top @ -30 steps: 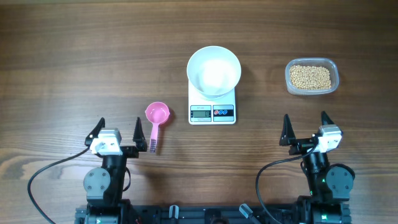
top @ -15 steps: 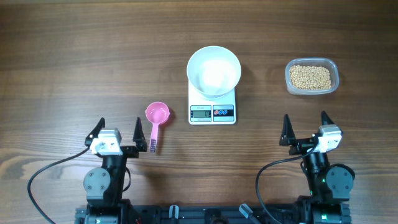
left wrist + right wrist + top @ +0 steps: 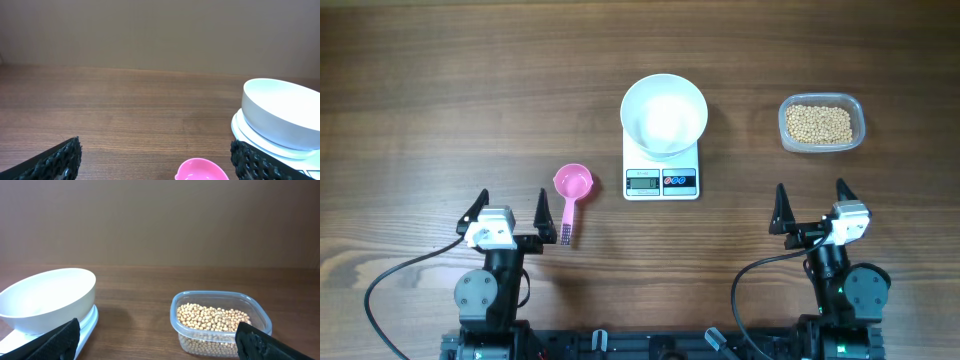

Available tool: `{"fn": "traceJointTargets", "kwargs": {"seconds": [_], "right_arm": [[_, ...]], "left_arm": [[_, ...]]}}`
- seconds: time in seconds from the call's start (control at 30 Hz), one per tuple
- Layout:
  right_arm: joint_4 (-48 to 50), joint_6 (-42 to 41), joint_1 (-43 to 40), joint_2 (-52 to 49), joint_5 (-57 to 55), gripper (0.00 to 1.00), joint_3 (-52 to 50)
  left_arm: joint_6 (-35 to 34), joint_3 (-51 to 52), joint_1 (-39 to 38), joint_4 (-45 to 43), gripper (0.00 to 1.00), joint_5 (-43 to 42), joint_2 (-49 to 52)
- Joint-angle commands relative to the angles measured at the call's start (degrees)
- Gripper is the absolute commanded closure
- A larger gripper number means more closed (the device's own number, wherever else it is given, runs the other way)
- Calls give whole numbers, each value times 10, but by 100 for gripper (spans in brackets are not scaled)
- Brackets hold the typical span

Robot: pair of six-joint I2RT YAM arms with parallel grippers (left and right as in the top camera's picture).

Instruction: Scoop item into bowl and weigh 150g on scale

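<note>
Nearest to me, the left gripper (image 3: 512,207) and the right gripper (image 3: 811,203) hang above the table (image 3: 440,90), close to their bases. On both, the two fingers stand wide apart and nothing is between them. Neither touches any object.

Just ahead of the left gripper, a little to its right, a pink scoop (image 3: 571,190) lies on the wood with its handle toward me and its cup away from me.

Further on, near the middle, stands the scale (image 3: 661,178), with the display and buttons on my side; the digits are too small for me to read. The bowl (image 3: 664,115) sits upright on the far part of the scale.

To the right of the bowl and apart from it, straight ahead of the right gripper, is a clear plastic tub (image 3: 784,124). The beans (image 3: 819,123) are all inside this tub.
</note>
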State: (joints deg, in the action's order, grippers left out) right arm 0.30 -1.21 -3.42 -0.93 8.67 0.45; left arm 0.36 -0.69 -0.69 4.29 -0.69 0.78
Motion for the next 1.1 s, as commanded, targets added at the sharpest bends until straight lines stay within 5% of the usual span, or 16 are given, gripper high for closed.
{"fn": "traceJointTargets", "kwargs": {"seconds": [0.0,0.8,1.07], "right_arm": [[3,-3,3,5,-8,0,-2],[3,-3,3,5,-8,0,-2],[3,-3,3,5,-8,0,-2]], "left_arm": [[9,4,3,0,0,7,-6],[7,4,2,0,0,-16,-6],[7,4,2,-81,0,-18,-6]]}}
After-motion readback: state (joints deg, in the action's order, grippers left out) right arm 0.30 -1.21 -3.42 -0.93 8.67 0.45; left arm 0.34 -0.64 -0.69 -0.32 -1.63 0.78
